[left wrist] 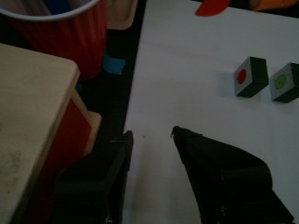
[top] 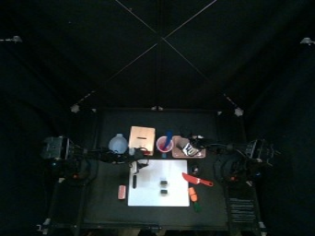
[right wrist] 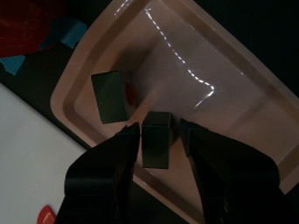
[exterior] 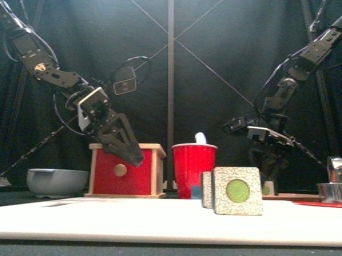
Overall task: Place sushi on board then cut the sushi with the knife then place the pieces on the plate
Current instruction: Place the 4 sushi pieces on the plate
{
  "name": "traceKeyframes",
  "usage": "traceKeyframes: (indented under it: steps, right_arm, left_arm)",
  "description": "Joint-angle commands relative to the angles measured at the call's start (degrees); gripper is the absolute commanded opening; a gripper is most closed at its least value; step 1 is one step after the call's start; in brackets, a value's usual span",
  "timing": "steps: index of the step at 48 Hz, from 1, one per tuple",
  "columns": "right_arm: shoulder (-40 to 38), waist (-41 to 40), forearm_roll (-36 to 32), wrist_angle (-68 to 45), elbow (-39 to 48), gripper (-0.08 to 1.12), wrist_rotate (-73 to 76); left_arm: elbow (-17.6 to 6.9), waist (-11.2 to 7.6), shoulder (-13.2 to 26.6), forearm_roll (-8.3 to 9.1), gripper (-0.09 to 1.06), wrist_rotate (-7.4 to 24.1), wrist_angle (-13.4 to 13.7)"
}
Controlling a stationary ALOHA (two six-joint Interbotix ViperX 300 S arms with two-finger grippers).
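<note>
Two sushi pieces [top: 161, 190] [exterior: 235, 190] [left wrist: 249, 77] stand side by side on the white cutting board [top: 172, 207] [left wrist: 198, 96]. My left gripper [top: 139, 167] [left wrist: 152, 149] hangs open over the board's left part, short of those pieces, with nothing between its fingers. My right gripper [top: 194, 147] [right wrist: 158, 131] is over the pink tray [top: 189, 145] [right wrist: 222, 79], open around a dark sushi piece [right wrist: 156, 140]. Another piece [right wrist: 114, 94] lies on the tray beside it. A red knife [top: 197, 180] [left wrist: 216, 7] lies at the board's right edge.
Behind the board stand the wooden box with a red drawer front [top: 142, 135] [exterior: 127, 170], the red cup [top: 165, 143] [exterior: 195, 165] and the blue-grey bowl [top: 117, 143] [exterior: 56, 181]. A small reddish thing [top: 122, 192] lies left of the board.
</note>
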Motion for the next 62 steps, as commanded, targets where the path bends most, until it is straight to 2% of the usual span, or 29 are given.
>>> traceKeyframes:
  steps: [1,17,30,44,56,62]
  right_arm:
    - [-2.90,0.00,-0.09,0.79,-1.85,0.78,-0.09]
    - [-10.90,2.02,-1.58,4.13,-5.80,0.78,-0.44]
    - [-14.77,9.05,-4.92,-7.73,-4.92,0.78,-0.44]
    - [-13.71,19.86,-8.09,-10.63,-2.46,0.78,-0.26]
    - [-10.55,28.56,-7.91,-12.66,-3.08,0.78,0.09]
    - [-7.82,31.99,-6.24,-15.12,-3.60,0.78,0.18]
  left_arm:
    - [-0.97,0.26,-0.26,0.00,0.80,0.09,-0.26]
    - [-1.14,0.26,-0.26,0.00,0.80,0.09,-0.26]
    - [-1.23,0.26,-0.26,0.00,0.80,-0.09,-0.26]
    - [-1.14,0.26,-0.26,0.00,0.80,-0.18,-0.26]
    - [-1.14,0.26,-0.26,0.00,0.80,-0.18,-0.26]
    - [-1.05,0.26,-0.26,-0.53,0.80,-0.18,-0.26]
